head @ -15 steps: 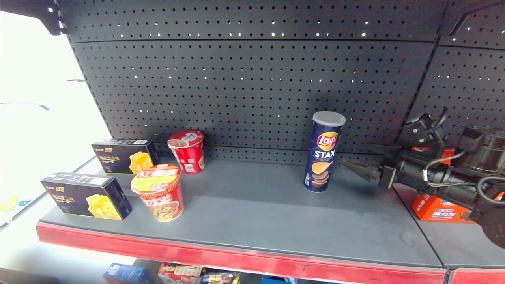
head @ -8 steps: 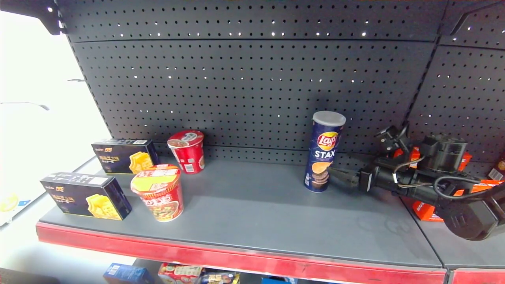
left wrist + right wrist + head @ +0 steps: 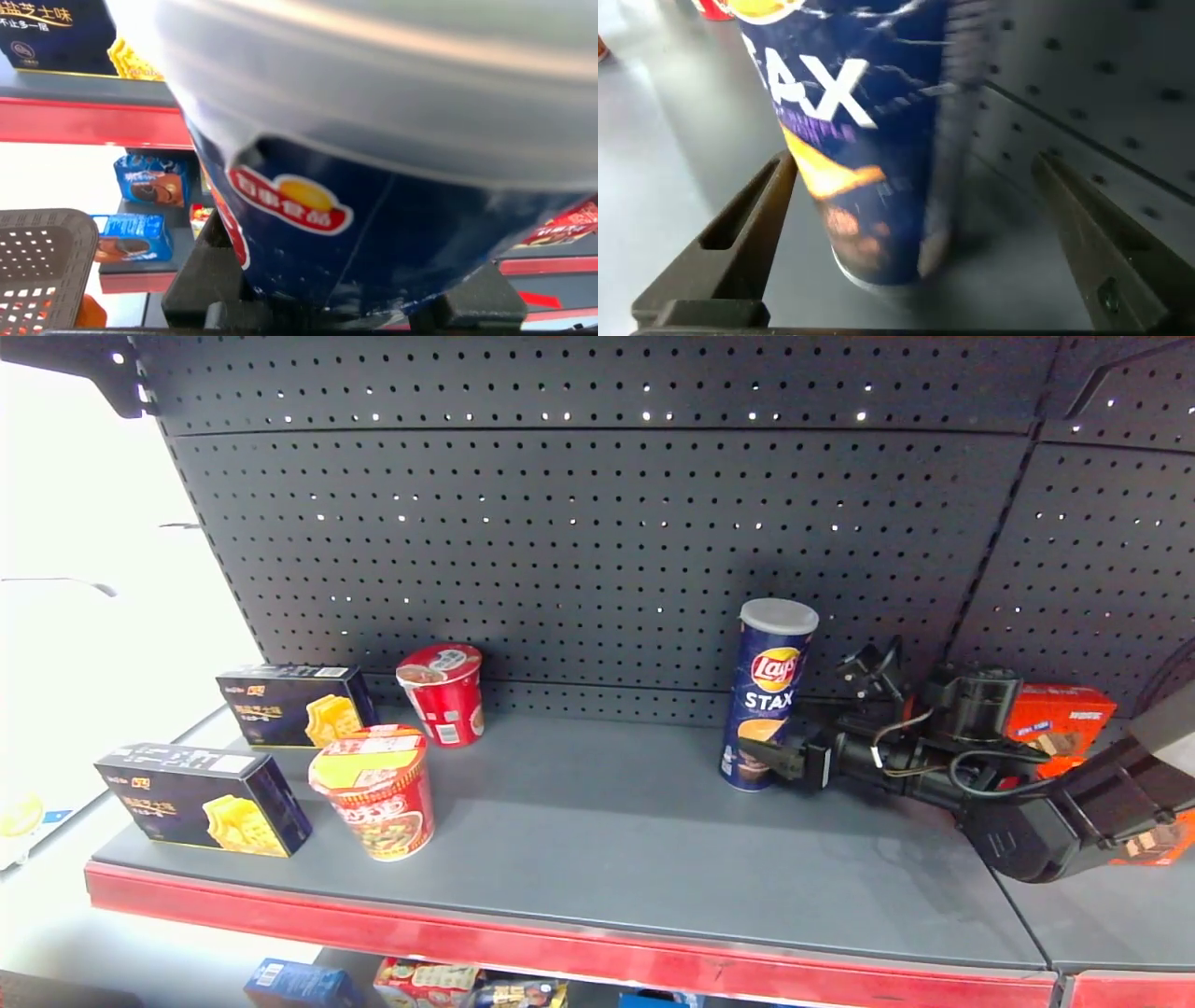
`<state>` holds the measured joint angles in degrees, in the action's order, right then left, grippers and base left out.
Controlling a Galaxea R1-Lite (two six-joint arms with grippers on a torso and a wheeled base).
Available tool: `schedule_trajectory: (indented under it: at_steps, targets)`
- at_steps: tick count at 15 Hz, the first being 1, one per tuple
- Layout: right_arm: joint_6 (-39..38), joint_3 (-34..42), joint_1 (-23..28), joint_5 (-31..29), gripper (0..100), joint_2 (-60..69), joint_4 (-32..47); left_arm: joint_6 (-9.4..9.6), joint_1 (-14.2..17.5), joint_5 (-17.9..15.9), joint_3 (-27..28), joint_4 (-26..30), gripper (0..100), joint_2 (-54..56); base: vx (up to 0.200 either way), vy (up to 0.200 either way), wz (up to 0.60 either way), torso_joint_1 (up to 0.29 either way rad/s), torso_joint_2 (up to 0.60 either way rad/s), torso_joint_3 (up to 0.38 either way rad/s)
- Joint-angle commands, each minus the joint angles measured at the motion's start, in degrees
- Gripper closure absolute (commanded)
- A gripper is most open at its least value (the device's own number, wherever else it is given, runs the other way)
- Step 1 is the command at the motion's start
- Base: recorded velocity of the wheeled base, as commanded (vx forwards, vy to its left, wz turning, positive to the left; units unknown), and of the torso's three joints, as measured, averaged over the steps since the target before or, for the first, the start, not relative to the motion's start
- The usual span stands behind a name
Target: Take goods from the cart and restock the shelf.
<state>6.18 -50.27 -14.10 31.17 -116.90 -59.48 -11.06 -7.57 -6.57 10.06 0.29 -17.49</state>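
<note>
Can (image 3: pixel 767 695) stands upright on the grey shelf (image 3: pixel 597 859), close to the pegboard (image 3: pixel 579 551) behind it, pale lid on top. Right gripper (image 3: pixel 910 177) is at the can's lower part, coming in from the can's right, released: its fingers (image 3: pixel 738 247) stand spread on either side of the can, with a gap showing between each one and the can's wall in the right wrist view. Orange boxes (image 3: pixel 1060 714) sit to the can's right, beyond the right arm. Well to the can's left: a red cup (image 3: pixel 442 693) near the pegboard, a yellow-lidded cup (image 3: pixel 378 791) nearer the shelf's red front edge, and farther left again two dark boxes (image 3: pixel 297 704) (image 3: pixel 205 798), one behind the other. Left gripper (image 3: pixel 341 303) is clenched on a second can (image 3: pixel 374 215), blue with a pale lid and a red and yellow label, which sits pressed between the black fingers close to the left wrist camera. Where this second can lies relative to the shelf can cannot be told. Behind the second can, in the left wrist view, are blue packs (image 3: pixel 149 182) on a lower shelf and a dark mesh basket (image 3: pixel 42 266).
</note>
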Motion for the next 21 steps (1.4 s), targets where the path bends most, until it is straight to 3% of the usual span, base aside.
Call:
schedule_trajectory:
  at_steps: [1, 12, 13, 17, 21]
  targets:
    - [-0.2, -2.6, -1.4, -0.1, 0, -3.5, -0.1, -0.02, 0.0, 0.0, -0.3, 0.1, 100, -0.1, 0.000, 0.000, 0.00, 0.000, 0.00, 0.000]
    - [-0.3, -3.8, -0.6, 0.0, 0, -5.4, -2.5, -0.02, -0.1, 0.0, -2.5, 0.1, 100, 0.5, 0.000, 0.000, 0.00, 0.000, 0.00, 0.000]
    - [-0.3, -3.8, -0.7, -0.1, 100, -5.4, -2.7, -0.02, -0.1, -0.1, -2.5, 0.1, 100, 0.5, 0.000, 0.000, 0.00, 0.000, 0.00, 0.000]
    - [-0.3, -0.1, -1.2, -0.6, 100, -2.3, -3.2, -0.02, -0.1, -0.1, -4.4, 0.1, 100, 2.0, 0.000, 0.000, 0.00, 0.000, 0.00, 0.000]
    - [0.0, 10.0, -3.3, -3.8, 100, 6.2, -4.1, -0.02, 0.0, 0.0, -5.2, 2.0, 100, 4.7, 0.000, 0.000, 0.00, 0.000, 0.00, 0.000]
